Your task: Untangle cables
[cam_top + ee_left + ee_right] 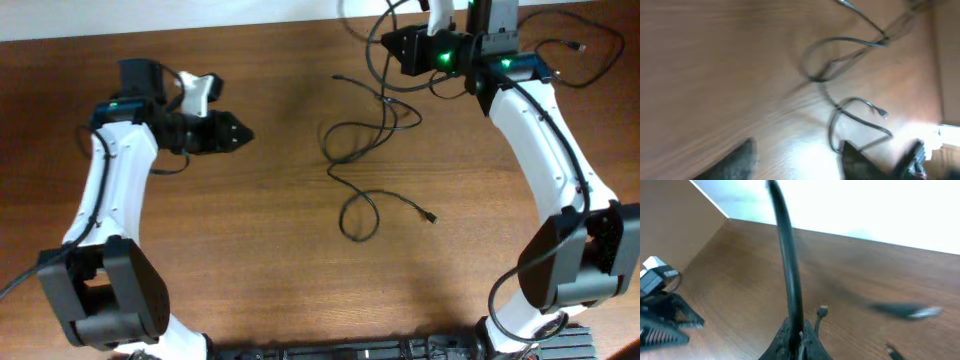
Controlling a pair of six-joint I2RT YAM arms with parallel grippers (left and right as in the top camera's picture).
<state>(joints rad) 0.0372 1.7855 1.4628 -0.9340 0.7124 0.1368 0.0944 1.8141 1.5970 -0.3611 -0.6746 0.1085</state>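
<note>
Left hand: spread wide, nothing in it, well to the left of the cables.
Right hand: pinched tight on one of the cables, which rises up out of the fingers.
Cables: loose tangled loops mid-counter, plug end lying free.
Counter: brown wood.

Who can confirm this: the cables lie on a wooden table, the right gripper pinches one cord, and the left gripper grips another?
Not quite. The left gripper grips nothing: the overhead view shows it apart from the cables, and the left wrist view shows it open. The rest holds: the cables lie on the wooden table, and the right gripper pinches one cord.
</note>
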